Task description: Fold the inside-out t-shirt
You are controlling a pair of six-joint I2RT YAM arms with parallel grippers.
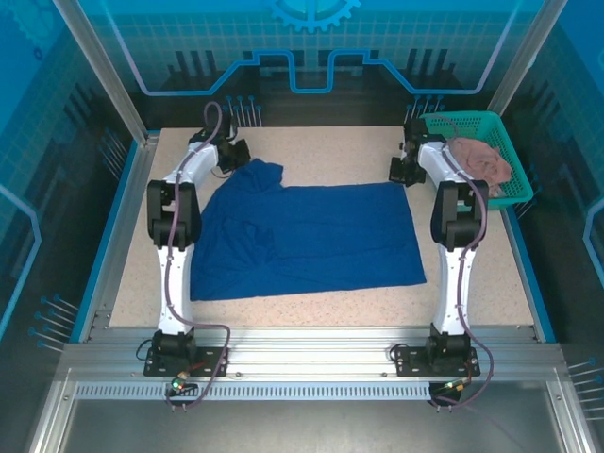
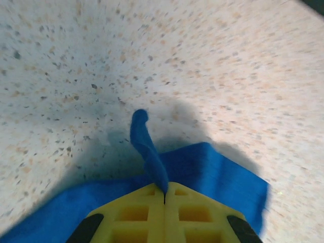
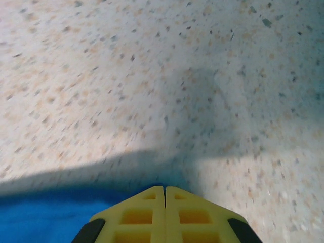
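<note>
Inside-out t-shirt (image 1: 311, 236), limp and light, hangs pinched at its far corners by the closed left gripper (image 2: 165, 191) and right gripper (image 3: 165, 190).

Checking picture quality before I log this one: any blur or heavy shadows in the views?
Top external: sharp and evenly lit. Left wrist: table speckle smeared, soft shadow just beyond the t-shirt. Right wrist: speckle streaked, broad shadow across the table.
</note>
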